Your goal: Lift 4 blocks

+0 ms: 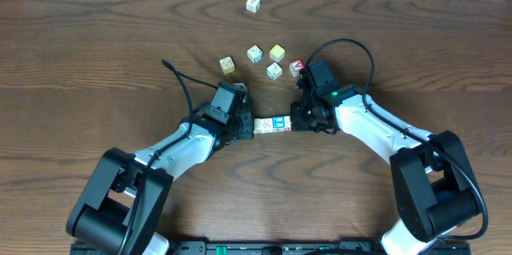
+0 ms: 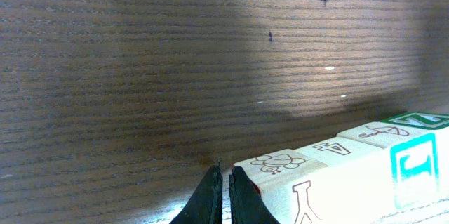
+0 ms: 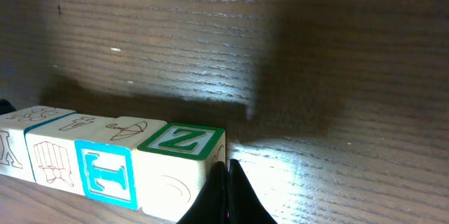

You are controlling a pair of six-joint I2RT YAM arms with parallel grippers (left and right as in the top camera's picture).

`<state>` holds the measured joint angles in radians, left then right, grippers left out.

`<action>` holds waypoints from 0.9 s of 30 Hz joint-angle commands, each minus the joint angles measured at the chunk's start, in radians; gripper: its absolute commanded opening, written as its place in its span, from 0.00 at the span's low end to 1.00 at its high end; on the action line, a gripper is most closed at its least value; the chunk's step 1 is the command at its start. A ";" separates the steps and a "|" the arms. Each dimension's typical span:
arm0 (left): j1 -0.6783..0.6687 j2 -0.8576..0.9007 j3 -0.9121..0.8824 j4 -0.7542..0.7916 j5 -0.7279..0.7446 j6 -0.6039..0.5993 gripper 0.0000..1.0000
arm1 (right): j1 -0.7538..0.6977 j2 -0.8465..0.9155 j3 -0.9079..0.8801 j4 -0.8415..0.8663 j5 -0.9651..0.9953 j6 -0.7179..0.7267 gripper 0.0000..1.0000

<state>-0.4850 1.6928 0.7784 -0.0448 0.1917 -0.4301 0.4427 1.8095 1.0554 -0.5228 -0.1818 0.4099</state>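
Dark brown wood-grain table (image 1: 96, 47). Row of four small cream wooden alphabet cubes (image 1: 272, 125) lies end to end at the table's centre, between the two hands. Left hand (image 1: 248, 125) is at the row's left end, its fingers closed together with nothing between them. In the left wrist view, the closed tips of the left hand (image 2: 223, 182) sit just beside the end cube of the row (image 2: 337, 175). Right hand (image 1: 294, 121) is at the opposite end, also fully closed and empty. In the right wrist view, the right hand (image 3: 226, 175) is set against the green "Z" cube (image 3: 181, 142), the last in the row (image 3: 112, 157). Next to that is a cube with a blue-framed letter (image 3: 105, 171). Cannot tell whether the row rests on the table or is clear of it. Behind the row is a loose cluster: plain yellow-faced cube (image 1: 277, 53), red-faced cube (image 1: 297, 67) just beside the right arm, and three cream printed cubes (image 1: 254, 53). Lone cream cube (image 1: 253, 4) sits well apart near the far edge. Nothing lies between the cluster and the row.
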 commanded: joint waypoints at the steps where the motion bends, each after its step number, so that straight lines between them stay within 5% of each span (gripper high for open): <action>1: -0.001 0.006 0.018 0.001 0.002 -0.018 0.07 | 0.016 0.009 0.001 0.013 -0.019 0.002 0.01; 27: -0.001 0.006 0.018 0.004 0.003 -0.051 0.07 | 0.017 0.009 0.001 0.028 -0.033 0.016 0.01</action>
<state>-0.4847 1.6928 0.7784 -0.0448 0.1802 -0.4747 0.4427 1.8095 1.0554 -0.5018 -0.1844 0.4107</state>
